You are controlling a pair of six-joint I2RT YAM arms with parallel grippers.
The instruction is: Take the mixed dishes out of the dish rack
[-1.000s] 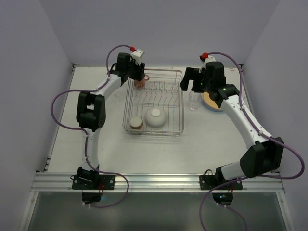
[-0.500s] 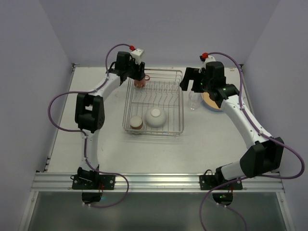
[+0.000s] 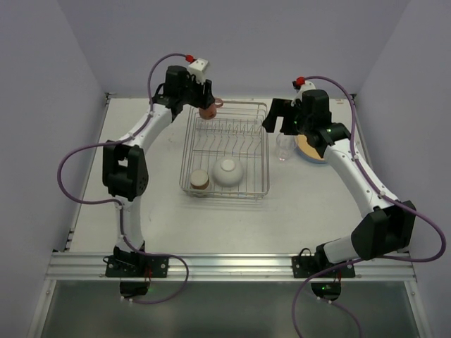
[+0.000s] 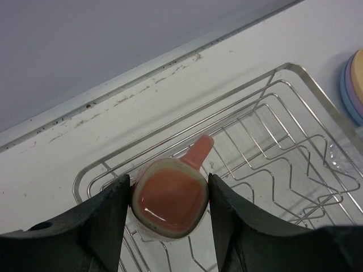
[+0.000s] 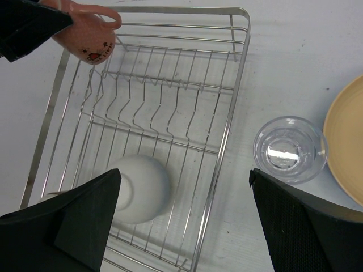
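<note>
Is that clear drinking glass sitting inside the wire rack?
No, the clear glass stands on the table outside the dish rack, next to the yellow plate.

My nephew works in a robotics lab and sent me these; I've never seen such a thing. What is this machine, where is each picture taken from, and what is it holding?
Two robot arms are bolted at the near edge of a table. The wide picture comes from a fixed camera above and behind them; the other two come from a camera on each wrist, so the black shapes at the bottom are that arm's own fingers. On the table stands a wire dish rack holding a white bowl and a brown cup. Right of it stand a clear glass and a stack of plates. The left gripper is shut on a salmon-pink mug above the rack's far left corner. The right gripper is open and empty.
</note>
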